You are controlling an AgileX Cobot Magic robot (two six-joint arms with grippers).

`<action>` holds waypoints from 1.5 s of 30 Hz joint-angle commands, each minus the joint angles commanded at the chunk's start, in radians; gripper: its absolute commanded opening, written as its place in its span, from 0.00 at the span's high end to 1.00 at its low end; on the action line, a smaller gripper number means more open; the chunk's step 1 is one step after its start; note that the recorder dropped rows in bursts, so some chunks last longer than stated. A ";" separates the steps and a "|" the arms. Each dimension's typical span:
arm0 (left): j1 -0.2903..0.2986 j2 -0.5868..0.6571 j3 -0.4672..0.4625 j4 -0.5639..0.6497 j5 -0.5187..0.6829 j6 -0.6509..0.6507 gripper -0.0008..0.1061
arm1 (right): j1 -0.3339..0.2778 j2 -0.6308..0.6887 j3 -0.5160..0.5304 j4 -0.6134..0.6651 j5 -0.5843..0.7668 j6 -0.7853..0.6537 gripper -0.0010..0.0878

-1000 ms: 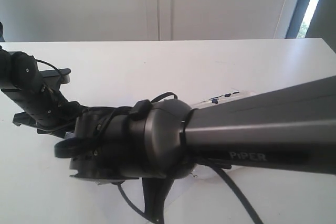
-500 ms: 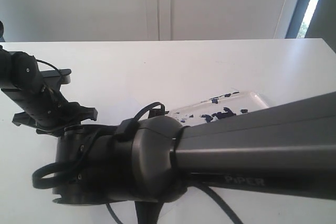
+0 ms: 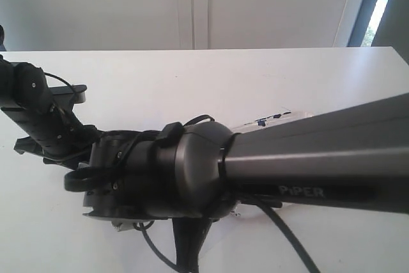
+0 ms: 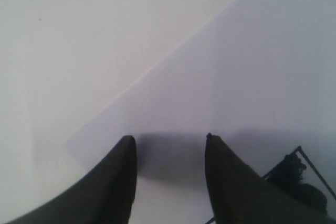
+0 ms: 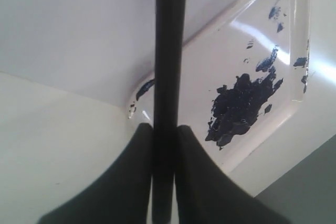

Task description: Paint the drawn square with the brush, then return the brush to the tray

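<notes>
Right pincer (image 5: 164, 128) clamped around brush (image 5: 170, 40)

The tray (image 5: 220, 51) is glossy clear-white, blotched with a dark blue-black paint blob (image 5: 239, 103) and scattered flecks — the brush (image 5: 170, 51) a plain black stick. The paper sheet (image 4: 236, 66) looks pale bluish-white on the white surface (image 4: 79, 51); the drawn square (image 4: 295, 174) has a thin black outline, smeared dark inside. The right arm (image 3: 319, 151) is dark grey, lettered white
</notes>
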 joint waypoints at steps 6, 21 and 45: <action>0.000 0.000 0.000 0.002 0.004 0.000 0.54 | 0.040 -0.002 0.000 0.029 0.000 0.000 0.99; 0.079 -0.017 0.000 -0.065 0.064 0.044 0.54 | 0.039 -0.002 0.000 -0.008 0.000 0.000 0.99; 0.055 -0.055 0.000 -0.474 -0.032 0.576 0.54 | 0.039 -0.002 0.000 0.000 0.000 -0.022 0.99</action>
